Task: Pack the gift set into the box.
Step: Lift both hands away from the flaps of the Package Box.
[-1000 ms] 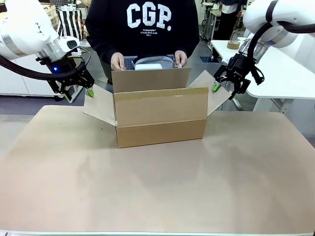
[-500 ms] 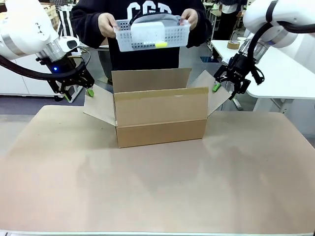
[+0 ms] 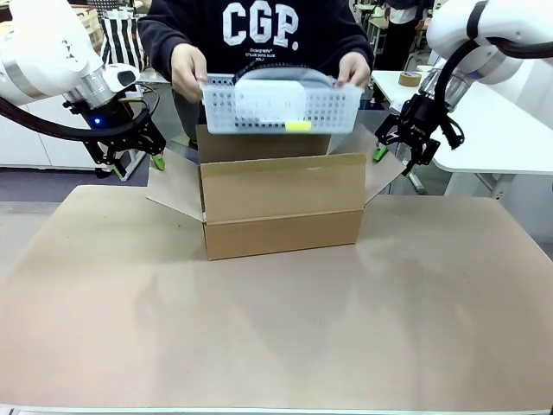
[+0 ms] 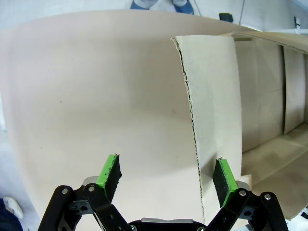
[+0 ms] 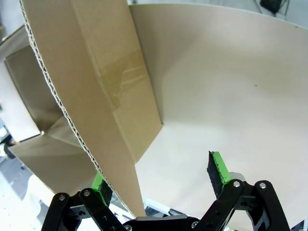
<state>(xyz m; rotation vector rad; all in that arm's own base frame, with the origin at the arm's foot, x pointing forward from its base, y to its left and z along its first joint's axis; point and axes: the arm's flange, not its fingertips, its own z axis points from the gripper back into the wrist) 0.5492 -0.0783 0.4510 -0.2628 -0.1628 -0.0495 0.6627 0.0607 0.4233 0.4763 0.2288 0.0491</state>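
The box [image 3: 281, 203] stands open at mid-table, its side flaps spread outward. A person's hands hold the gift set [image 3: 281, 108], a white perforated basket with white and yellow items inside, just above the box's opening. My left gripper [image 3: 136, 164] is open at the outer edge of the left flap [image 4: 211, 96]; that flap's edge runs between the fingers of the left gripper [image 4: 167, 173], close to one pad. My right gripper [image 3: 393, 156] is open at the right flap [image 5: 91, 86], whose corrugated edge passes between the fingers of the right gripper [image 5: 160, 180].
The brown table [image 3: 276, 337] stretches wide in front of the box. The person stands directly behind the box. A white side table [image 3: 501, 130] with a tape roll [image 3: 409, 79] stands at the far right, and a striped bag [image 3: 121, 39] at the far left.
The person raised the basket from behind the box, then brought it forward and lower over the opening. Neither arm has moved.
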